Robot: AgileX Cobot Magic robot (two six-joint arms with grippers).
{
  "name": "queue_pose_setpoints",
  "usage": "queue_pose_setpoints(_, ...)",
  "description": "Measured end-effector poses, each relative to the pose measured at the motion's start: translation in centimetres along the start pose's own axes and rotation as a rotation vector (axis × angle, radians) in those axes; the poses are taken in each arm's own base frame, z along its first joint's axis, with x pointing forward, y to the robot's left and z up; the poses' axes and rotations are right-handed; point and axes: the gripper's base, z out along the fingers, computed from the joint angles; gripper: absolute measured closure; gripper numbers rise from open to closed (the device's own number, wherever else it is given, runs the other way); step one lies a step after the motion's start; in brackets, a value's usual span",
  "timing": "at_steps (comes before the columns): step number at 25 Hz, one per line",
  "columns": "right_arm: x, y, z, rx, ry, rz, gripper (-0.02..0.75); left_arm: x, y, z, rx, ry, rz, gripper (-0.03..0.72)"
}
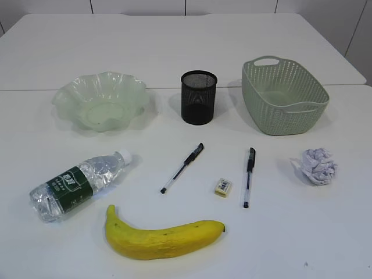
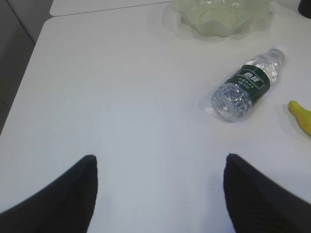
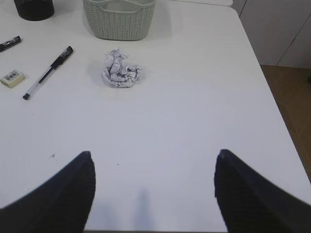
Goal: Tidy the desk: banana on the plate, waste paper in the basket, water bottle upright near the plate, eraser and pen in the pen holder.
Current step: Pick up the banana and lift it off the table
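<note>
Both tools hang spread wide over bare white desk, holding and touching nothing: the left tool (image 2: 160, 167) near the lying water bottle (image 2: 247, 83), the right tool (image 3: 153, 162) short of the crumpled waste paper (image 3: 120, 72). The speckled banana (image 1: 160, 237) lies toward the front of the desk. The ruffled glassy plate (image 1: 99, 99), black mesh pen holder (image 1: 199, 96) and perforated basket (image 1: 285, 96) stand in a row behind two pens (image 1: 182, 167) and the small eraser (image 1: 223, 187).
</note>
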Motion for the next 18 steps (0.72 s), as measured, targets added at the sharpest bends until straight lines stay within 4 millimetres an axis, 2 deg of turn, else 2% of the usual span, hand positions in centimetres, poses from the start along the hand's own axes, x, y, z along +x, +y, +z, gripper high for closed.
queue_pose_setpoints(18, 0.00, 0.00, 0.00, 0.000, 0.000, 0.000, 0.172, 0.00, 0.00, 0.00, 0.000, 0.000, 0.000, 0.115)
